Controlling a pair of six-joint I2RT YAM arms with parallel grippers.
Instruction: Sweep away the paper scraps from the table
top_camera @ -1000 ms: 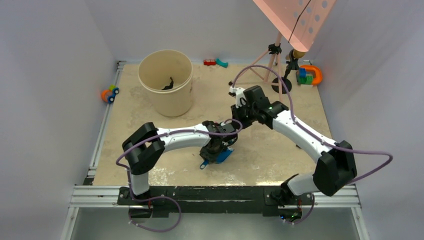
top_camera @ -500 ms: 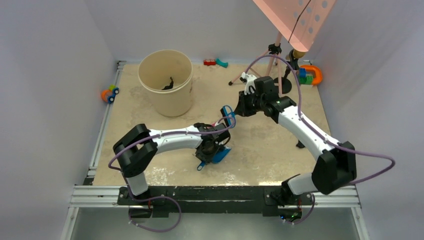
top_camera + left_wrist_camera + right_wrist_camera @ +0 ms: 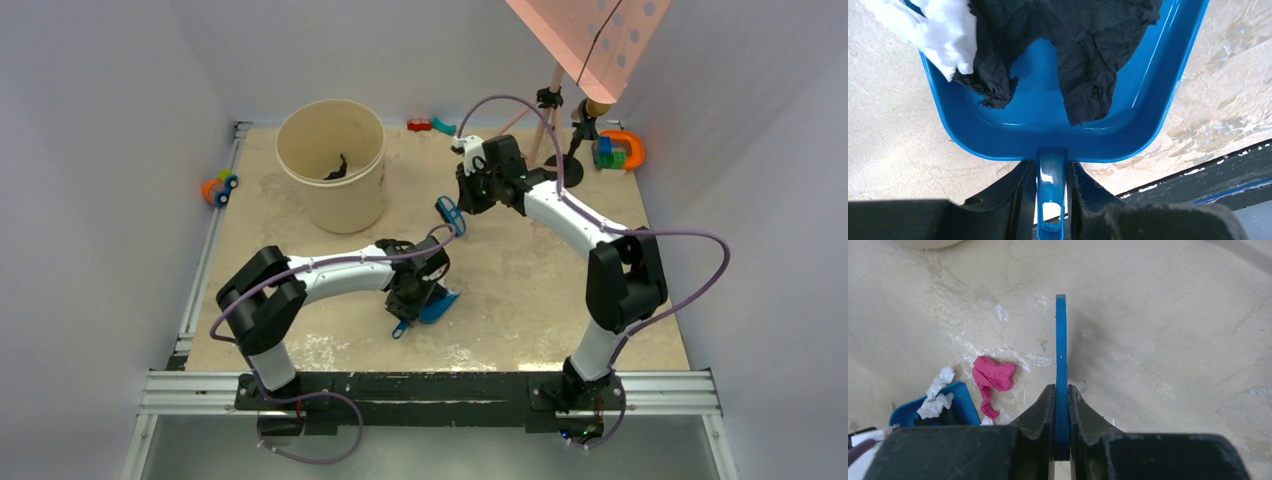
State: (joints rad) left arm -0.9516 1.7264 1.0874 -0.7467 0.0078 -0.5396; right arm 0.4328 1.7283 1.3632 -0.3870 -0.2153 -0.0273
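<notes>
readable text: none | labels, brands: none | numbers, signs: none

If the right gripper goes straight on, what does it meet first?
Probably bare table, touched first by the blue brush the right gripper holds; the pink scrap lies to the left.

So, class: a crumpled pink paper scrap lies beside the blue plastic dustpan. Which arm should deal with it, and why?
Right, probably. The right pincer grips the blue plastic brush beside the crumpled pink paper scrap, while the left pincer is clamped on the handle of the blue plastic dustpan.
</notes>
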